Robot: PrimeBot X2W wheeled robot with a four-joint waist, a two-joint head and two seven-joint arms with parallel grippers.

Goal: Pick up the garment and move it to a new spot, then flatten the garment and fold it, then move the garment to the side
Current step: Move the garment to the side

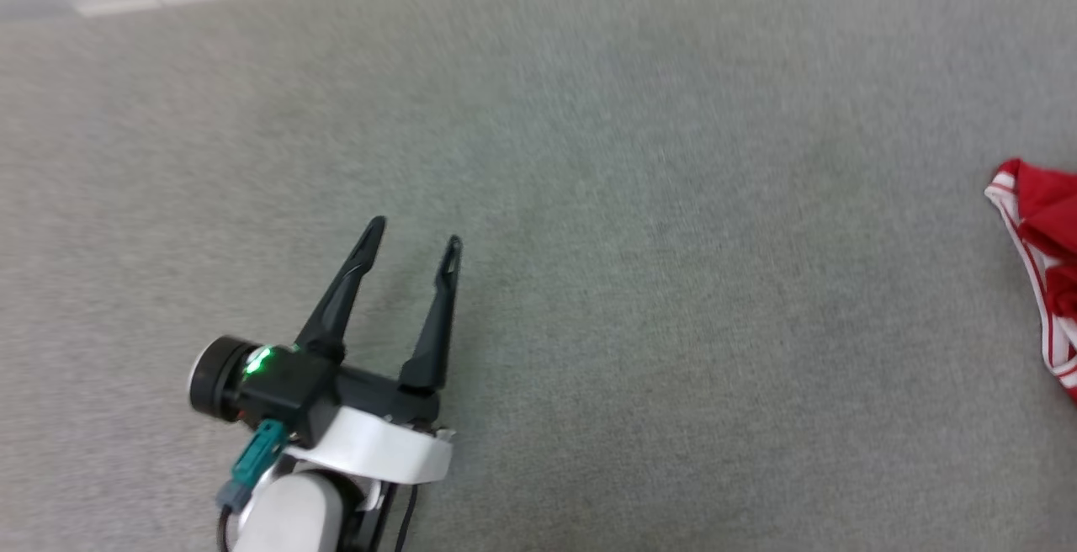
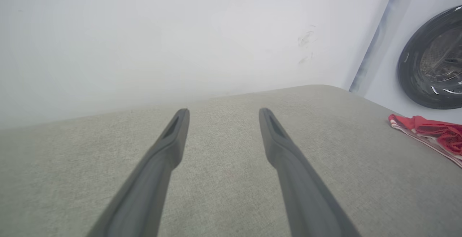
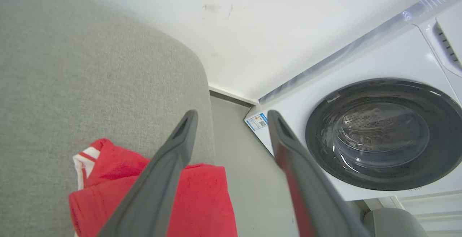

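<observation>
On the left side, the left gripper [image 1: 416, 233] is well above the grey cushion [image 1: 673, 283]. Its two dark fingers are spread wide and there is nothing between them. I think it is moving to keep out of the way. Its fingers point toward the white wall [image 2: 180, 31].

Going right, the garment [image 1: 1039, 232] lies in a red heap with white stripes at the right edge of the cushion. It is well apart from the left gripper. I think it sits there because the job says to put it to the side, so the job may be near its end. I cannot tell if it is folded neatly.

The right gripper [image 3: 231, 116] is over the edge of the garment. Its fingers are spread too, and the floor [image 3: 238, 164] shows between the tips. It pinches no cloth. One finger crosses in front of the red cloth, and I cannot tell if it touches.

Farthest right stands the washing machine [image 3: 379, 132] with its round dark door, near the corner of the cushion
</observation>
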